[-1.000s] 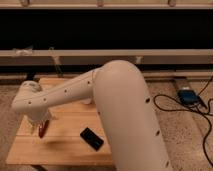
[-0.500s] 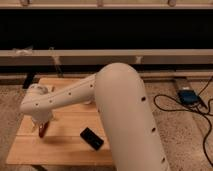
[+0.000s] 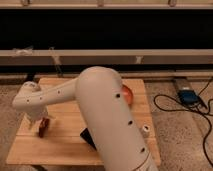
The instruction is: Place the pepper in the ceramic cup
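My gripper [image 3: 38, 121] hangs down from the white wrist over the left part of the wooden table [image 3: 65, 145], with its jaws wide apart. The pepper [image 3: 43, 128], small and dark red, lies on the table right at the gripper's tip, on its right side. I cannot tell whether the gripper touches it. The ceramic cup is hidden from view, and the big white arm [image 3: 107, 115] covers much of the table's middle.
An orange bowl [image 3: 128, 94] shows past the arm at the table's back right. A flat black phone-like object [image 3: 87, 137] lies near the front middle, and a small white shaker [image 3: 145, 131] stands at the front right. Cables and a blue box [image 3: 188, 96] lie on the floor to the right.
The wrist shifted down and slightly sideways above the table's left side. The pepper stayed where it was.
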Controlling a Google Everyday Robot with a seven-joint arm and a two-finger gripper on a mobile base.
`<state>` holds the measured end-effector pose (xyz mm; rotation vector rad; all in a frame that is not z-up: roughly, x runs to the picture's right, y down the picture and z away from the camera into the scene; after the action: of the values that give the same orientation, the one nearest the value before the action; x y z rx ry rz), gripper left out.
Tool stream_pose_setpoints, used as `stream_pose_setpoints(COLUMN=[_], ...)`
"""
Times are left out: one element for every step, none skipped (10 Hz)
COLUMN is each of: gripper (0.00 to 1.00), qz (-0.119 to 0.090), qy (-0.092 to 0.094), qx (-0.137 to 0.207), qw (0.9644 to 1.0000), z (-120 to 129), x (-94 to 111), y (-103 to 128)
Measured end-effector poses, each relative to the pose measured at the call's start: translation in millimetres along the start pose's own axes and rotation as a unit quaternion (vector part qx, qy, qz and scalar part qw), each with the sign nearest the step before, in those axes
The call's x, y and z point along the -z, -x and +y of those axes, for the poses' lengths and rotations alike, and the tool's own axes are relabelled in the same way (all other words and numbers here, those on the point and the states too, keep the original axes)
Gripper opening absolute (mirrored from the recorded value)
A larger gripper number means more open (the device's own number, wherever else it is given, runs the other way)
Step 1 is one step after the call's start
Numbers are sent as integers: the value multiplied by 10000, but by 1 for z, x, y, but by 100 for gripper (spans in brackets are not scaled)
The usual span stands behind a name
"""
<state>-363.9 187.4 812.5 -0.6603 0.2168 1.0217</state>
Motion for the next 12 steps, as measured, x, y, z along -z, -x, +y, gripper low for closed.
stream_pose_setpoints(gripper=[80,80,80,80,80,80,79,74,64,54,44,36], qz=[52,94,124,164,189,225,279,334,394,436,447,430], qy=[-32,-57,-70,-98,-111,-126,-122,-115,-105,-98,-90,-61], qx=[-8,-5,14,17,20,29,44,34,7,-12,-15,-33], qw=[10000,9999,9999,9998,9998,9997,9995,9994,9992,9990,9990,9991], z=[0,2,5,5,5,5,7,6,4,1,0,-2], x=[-4,-7,-8,-10,-12,-14,-19,-24,-30,-34,-34,-34], y=[3,5,6,8,8,9,9,9,8,7,7,7])
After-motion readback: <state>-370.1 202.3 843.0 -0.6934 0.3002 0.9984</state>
